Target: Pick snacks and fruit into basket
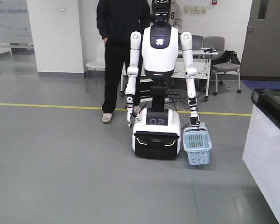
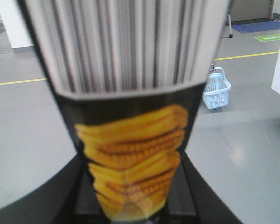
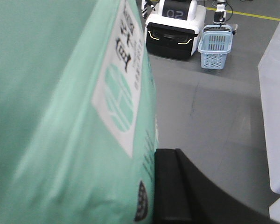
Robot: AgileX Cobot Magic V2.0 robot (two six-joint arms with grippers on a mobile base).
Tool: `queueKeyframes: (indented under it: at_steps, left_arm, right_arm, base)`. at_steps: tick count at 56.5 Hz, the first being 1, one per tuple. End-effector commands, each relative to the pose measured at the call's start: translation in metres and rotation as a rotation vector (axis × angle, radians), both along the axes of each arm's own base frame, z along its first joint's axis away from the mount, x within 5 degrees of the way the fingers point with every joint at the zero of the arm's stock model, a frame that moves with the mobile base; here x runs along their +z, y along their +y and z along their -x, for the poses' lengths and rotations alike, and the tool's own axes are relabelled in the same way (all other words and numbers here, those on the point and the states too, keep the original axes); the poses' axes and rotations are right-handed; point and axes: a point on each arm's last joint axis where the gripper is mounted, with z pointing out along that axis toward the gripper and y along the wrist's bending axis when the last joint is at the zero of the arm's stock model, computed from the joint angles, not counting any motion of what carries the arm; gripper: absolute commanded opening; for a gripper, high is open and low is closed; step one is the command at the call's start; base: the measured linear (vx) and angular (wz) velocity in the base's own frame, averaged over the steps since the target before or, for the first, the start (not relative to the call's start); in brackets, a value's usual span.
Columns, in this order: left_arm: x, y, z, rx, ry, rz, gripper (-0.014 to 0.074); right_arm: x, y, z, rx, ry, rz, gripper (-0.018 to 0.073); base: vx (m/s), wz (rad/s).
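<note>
A snack pack, black with yellow crisps and a ridged silver-grey sealed end, fills the left wrist view. My left gripper is shut on it, with dark fingers on both sides. A mint-green snack bag with a white label fills the right wrist view, and my right gripper is shut on it. One black finger shows against the bag; the other is hidden. The pale blue basket hangs from a white humanoid robot's hand ahead; the wrist views also show the basket. No fruit is in view.
The white humanoid robot on a wheeled base stands a few metres ahead, with a person in black behind it. A white counter runs along the right. Chairs and a desk stand at the back. A yellow line crosses the grey floor.
</note>
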Motion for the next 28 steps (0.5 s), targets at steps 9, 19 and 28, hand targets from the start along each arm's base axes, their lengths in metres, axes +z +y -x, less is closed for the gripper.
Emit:
queueKeyframes:
  at_steps: [9,19,28]
  left_arm:
    - [0.0202,-0.0016,-0.0002,-0.018,-0.124,0.016,0.0011]
    - [0.0202,-0.0016,-0.0002,-0.018,-0.124,0.016,0.0011]
    - [0.0202,-0.0016,-0.0002,-0.018,-0.124,0.016,0.0011]
  right_arm:
    - [0.0151,-0.0005,-0.0022,-0.009,-0.109,-0.011,-0.0008]
    - [0.0150,-0.0005,-0.0024,-0.009,-0.107,-0.011,-0.0008]
    - [0.0149,-0.0004,-0.0029,-0.009,-0.106,-0.011,-0.0008]
  base:
    - [0.64,-0.23]
    - [0.63,-0.21]
    - [0.62,-0.19]
